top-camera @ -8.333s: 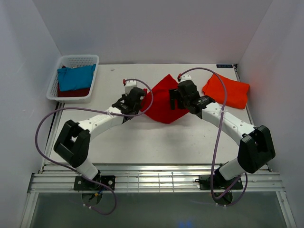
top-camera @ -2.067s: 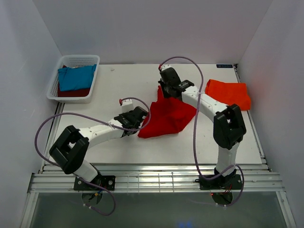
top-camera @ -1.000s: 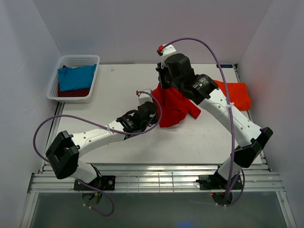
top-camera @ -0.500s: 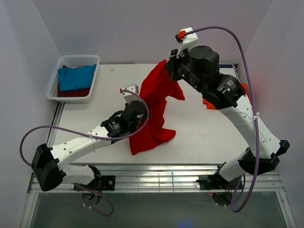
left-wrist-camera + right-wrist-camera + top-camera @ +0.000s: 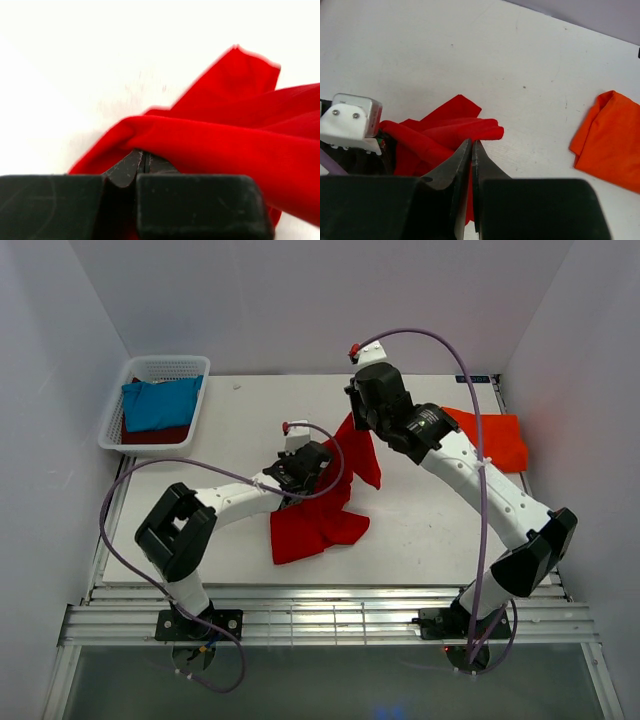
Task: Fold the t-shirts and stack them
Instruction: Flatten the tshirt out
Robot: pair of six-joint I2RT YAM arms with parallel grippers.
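holding a bright red soft cloth t-shirt (image 5: 315, 530) at two spots: left fingers (image 5: 137, 165) pressed together on a fold of it, right fingers (image 5: 464, 156) closed to a thin slit with red cloth caught low between them. partly lifted off the flat white counter (image 5: 400, 540) near its middle, bunched and twisted rather than spread, with the lower half heaped on the surface.

likely to go wrong in a few ways. could pull free of either pinch if drawn apart too hard, being gripped only by thin folds. could drop into a wrinkled heap if let go now, leaving no clean edge to fold along. may be caught through several layers at once, judging by the wrist views, and so open lopsided when stretched. some danger too of snagging on the looping purple cables (image 5: 487, 555), or of a knock between two arms working so close together.

further right and toward the back, well apart from the red one: an orange-red folded cloth t-shirt (image 5: 495, 435), flat on the counter, probably a fair base for the stack. at the far left corner: a white plastic mesh basket (image 5: 145, 447) holding a teal-blue cloth t-shirt (image 5: 160, 405) over a dark maroon one (image 5: 155, 435).

smooth and matte underneath, faintly specked, probably offering little grip, so easy sliding of cloth. closed in by plain pale walls (image 5: 300, 300) at the back and both sides, with a metal rail (image 5: 330, 620) along the near edge.
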